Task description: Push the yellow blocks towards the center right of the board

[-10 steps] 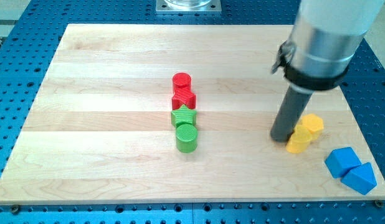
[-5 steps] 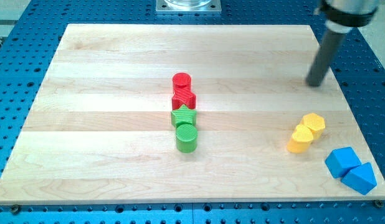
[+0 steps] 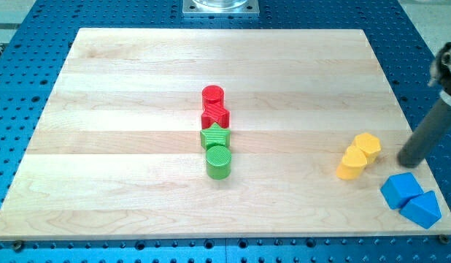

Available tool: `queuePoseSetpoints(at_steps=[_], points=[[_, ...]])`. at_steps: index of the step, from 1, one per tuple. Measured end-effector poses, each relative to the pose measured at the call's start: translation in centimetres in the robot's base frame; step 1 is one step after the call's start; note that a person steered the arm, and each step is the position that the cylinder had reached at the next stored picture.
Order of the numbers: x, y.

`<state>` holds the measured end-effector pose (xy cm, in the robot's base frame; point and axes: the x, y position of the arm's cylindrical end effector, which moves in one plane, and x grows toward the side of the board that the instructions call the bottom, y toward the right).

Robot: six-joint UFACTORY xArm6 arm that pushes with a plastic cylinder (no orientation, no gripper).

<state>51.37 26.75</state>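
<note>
Two yellow blocks touch each other at the view's right, below the board's middle height: a hexagon-like one [image 3: 368, 145] and a heart-like one [image 3: 351, 163] just below-left of it. My tip [image 3: 409, 163] rests near the board's right edge, a short way right of the yellow blocks and apart from them. It stands just above the blue blocks.
A blue cube [image 3: 401, 189] and a blue triangle [image 3: 422, 210] sit at the board's bottom right corner. In the middle stands a column: a red cylinder [image 3: 213, 96], a red star [image 3: 215, 116], a green star [image 3: 214, 136], a green cylinder [image 3: 219, 162].
My tip left the yellow blocks' left side, swung up to the board's upper right, then came down to their right. The blocks have not moved.
</note>
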Motion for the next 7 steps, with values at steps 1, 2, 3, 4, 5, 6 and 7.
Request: queuePoseSetpoints(at_steps=[1, 2, 3, 4, 5, 6, 7], points=[[-0.1, -1.6], [-0.3, -2.6], [-1.0, -4.4], [-4.9, -4.4], [-7.4, -4.4], [-7.6, -6.1], [-6.0, -13.2]])
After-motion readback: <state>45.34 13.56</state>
